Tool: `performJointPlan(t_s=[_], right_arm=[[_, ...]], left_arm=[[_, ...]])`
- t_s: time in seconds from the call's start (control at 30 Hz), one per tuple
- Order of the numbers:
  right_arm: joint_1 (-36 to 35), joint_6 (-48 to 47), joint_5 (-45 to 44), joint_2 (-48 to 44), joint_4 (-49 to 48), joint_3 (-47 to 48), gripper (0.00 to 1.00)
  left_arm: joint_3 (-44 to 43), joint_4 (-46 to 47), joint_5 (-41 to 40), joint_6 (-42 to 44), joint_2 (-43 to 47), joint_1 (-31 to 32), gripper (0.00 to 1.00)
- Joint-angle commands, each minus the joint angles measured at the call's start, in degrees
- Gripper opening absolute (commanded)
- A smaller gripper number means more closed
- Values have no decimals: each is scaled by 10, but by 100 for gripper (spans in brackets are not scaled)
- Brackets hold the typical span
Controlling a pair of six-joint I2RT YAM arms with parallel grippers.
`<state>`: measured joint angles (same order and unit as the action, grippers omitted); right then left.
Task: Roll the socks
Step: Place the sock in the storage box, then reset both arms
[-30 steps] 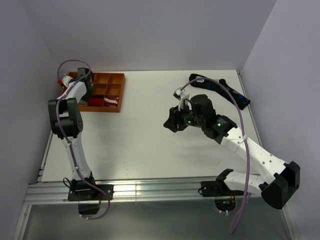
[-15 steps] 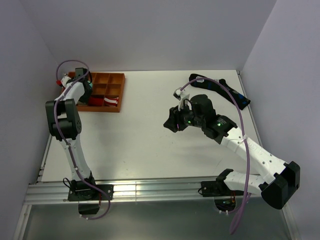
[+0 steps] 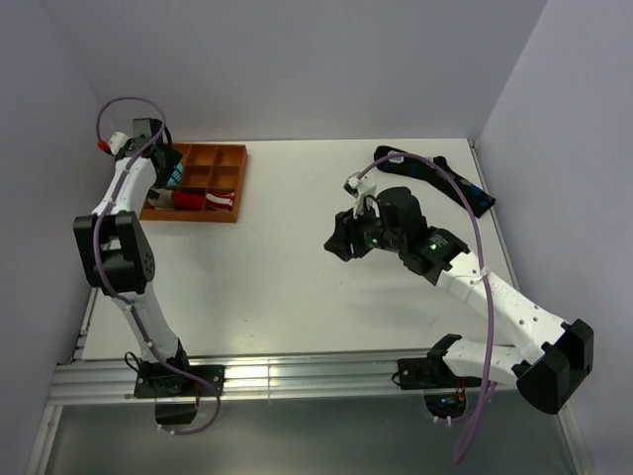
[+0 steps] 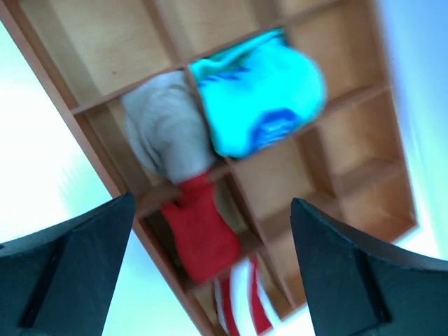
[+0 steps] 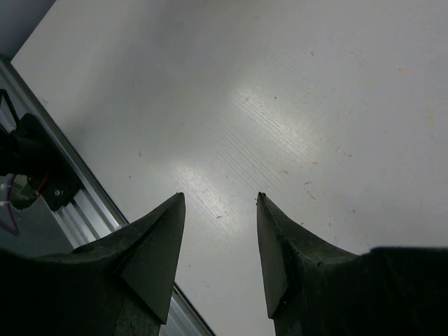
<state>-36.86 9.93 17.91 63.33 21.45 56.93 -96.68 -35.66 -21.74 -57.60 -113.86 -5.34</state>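
Left gripper point(image 4: 212, 203) hangs spread and empty above the socks point(image 4: 171, 136), which straddle two compartments of the wooden tray point(image 4: 119, 42), beside a teal bundle point(image 4: 259, 98). Lifting straight up should avoid snagging them. Left arm point(image 3: 117, 198) reaches far, wrist angled down. Right gripper point(image 5: 220, 197), also spread, hovers over the table point(image 3: 277, 287).

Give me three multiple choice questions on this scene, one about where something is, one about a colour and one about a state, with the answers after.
1. Where are the beige socks?
A. On the floor
B. In the wooden tray, beside the teal bundle
C. Draped over an arm

2. What colour is the long sock lying far right in the top view?
A. Yellow
B. Pink
C. Black

3. The left claw is:
A. Open, holding nothing
B. Shut on cloth
C. Out of view

Answers: 1 B, the left wrist view shows them in the tray next to the teal; 2 C, it is black with blue marks; 3 A, its fingers stand wide apart above the tray.
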Motion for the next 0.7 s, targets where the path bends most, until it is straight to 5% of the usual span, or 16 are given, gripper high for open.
performJointPlan(t_s=[0.0, 0.23, 0.27, 0.3, 0.43, 0.67], right_arm=[[5, -5, -30, -16, -16, 3, 53], [21, 16, -58, -36, -13, 9, 63], [22, 18, -59, -38, -15, 9, 91], [24, 20, -66, -38, -13, 10, 100], [33, 55, -114, -48, -1, 20, 100], [36, 109, -166, -103, -19, -15, 100]], left_arm=[[4, 2, 33, 37, 98, 1, 99], [80, 44, 113, 144, 250, 86, 100], [89, 34, 124, 155, 274, 104, 100], [99, 36, 136, 186, 289, 123, 100], [225, 86, 178, 230, 401, 225, 100], [388, 184, 314, 276, 587, 275, 100]])
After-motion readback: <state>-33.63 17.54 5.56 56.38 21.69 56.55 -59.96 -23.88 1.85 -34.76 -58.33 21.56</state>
